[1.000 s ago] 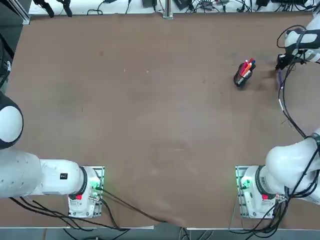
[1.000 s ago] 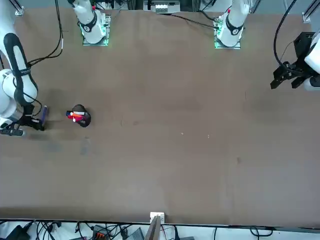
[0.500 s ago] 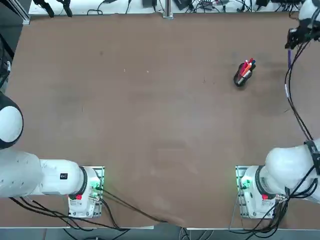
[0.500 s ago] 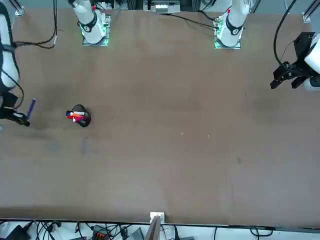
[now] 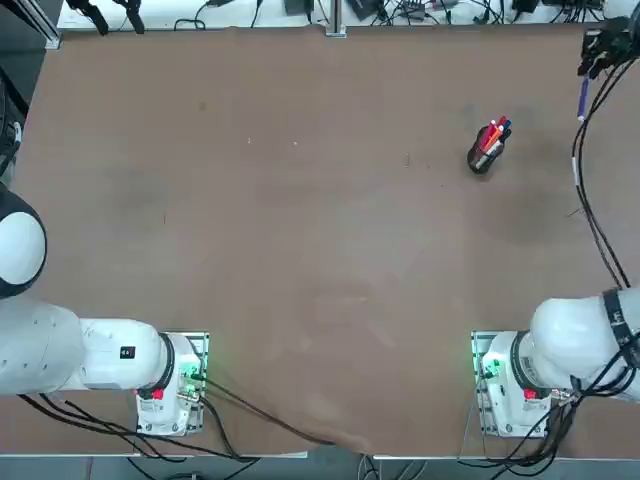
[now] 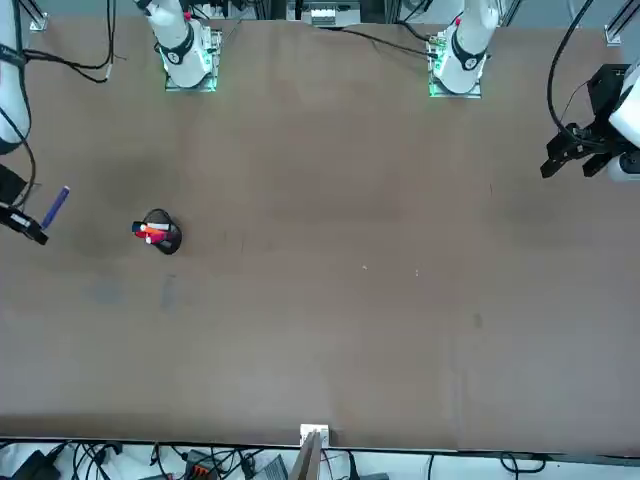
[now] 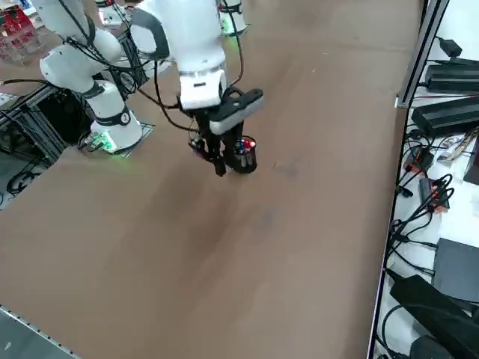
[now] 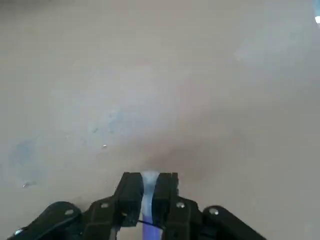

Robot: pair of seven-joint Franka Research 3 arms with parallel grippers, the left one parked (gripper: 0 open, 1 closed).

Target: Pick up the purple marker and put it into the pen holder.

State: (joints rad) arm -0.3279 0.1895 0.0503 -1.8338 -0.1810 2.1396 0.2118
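Observation:
My right gripper (image 5: 589, 66) is shut on the purple marker (image 5: 583, 100) and holds it in the air by the table's far right edge, to the right of the pen holder (image 5: 483, 152). The holder is a small black cup bristling with red, orange and blue pens. From the front, the marker (image 6: 56, 205) slants out from the gripper (image 6: 38, 230), left of the holder (image 6: 160, 232). From the right side, the gripper (image 7: 218, 166) hangs in front of the holder (image 7: 245, 155). In the wrist view, the fingers (image 8: 131, 192) clamp the marker's pale end (image 8: 148, 182).
The brown table (image 5: 300, 230) spreads wide around the holder. Cables and power bricks (image 7: 449, 82) lie beyond its far edge. The parked left arm (image 5: 60, 350) stays at the near left corner.
The right gripper has risen off the table with the marker in it, moving from beside the holder toward the far right corner. The holder has not moved.

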